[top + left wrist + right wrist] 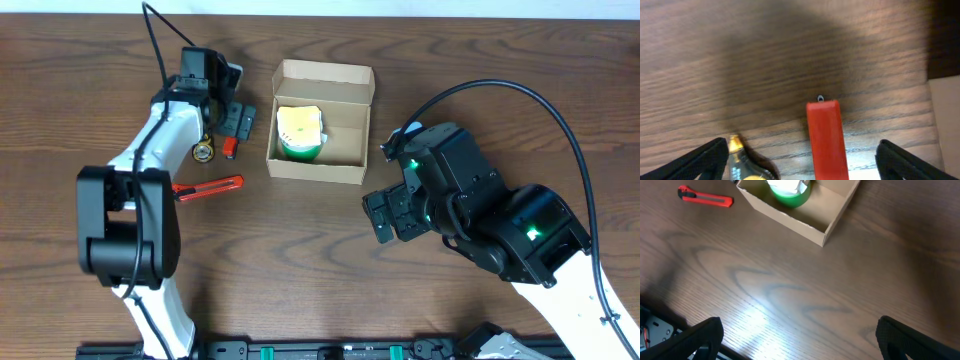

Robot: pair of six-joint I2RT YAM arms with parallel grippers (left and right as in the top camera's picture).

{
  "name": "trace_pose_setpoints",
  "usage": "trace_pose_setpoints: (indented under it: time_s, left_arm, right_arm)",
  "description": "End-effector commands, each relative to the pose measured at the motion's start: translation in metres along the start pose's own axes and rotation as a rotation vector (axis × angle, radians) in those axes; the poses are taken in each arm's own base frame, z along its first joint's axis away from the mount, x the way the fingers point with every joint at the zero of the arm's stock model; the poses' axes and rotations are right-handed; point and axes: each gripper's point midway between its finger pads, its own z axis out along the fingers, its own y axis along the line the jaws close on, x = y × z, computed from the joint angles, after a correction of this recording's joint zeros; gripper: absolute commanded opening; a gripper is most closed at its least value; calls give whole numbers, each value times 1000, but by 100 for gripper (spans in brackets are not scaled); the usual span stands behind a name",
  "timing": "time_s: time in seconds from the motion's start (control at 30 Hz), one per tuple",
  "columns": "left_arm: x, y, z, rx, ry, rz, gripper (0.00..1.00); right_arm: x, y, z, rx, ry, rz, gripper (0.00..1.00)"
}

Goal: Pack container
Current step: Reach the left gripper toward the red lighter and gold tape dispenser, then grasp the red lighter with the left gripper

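- The container was seen open at the far middle of the tabletop, its lid flap folded back on the far side. A green tape roll was seated in its left half.
- The left pincer was spread wide and nothing was held in it. It was poised just left of the container, over a small red piece and a brass-coloured item.
- Since those two lay near each other, both might be caught at once, or the brass item might be knocked aside when the fingers were closed.
- The red piece was judged narrow and smooth. If it were gripped off-centre, it could be twisted loose during the carry.
- The container wall was close to the right-hand finger, so the light cardboard could be shoved out of place.
- The right pincer was likewise open and empty, over bare tabletop near and right of the container. No bracing was given, so a shove would go unresisted.
- A red utility knife lay nearer, beside the left arm, and could be swept by it.
- If anything were dropped onto the roll, it could be bounced out, or the lid could be blocked.
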Motion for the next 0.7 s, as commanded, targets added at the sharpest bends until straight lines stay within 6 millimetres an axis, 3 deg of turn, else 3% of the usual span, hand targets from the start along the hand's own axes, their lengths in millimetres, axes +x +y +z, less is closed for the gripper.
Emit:
trace_pose_setpoints:
  time_s: [0.0,0.67]
  left_arm:
    - [1,-2,10,26,13,10,92]
    - [24,-24,33,91,95,20,55]
  right_arm:
    - [0,-2,0,4,0,-4,99]
    - [0,-2,0,4,0,-4,99]
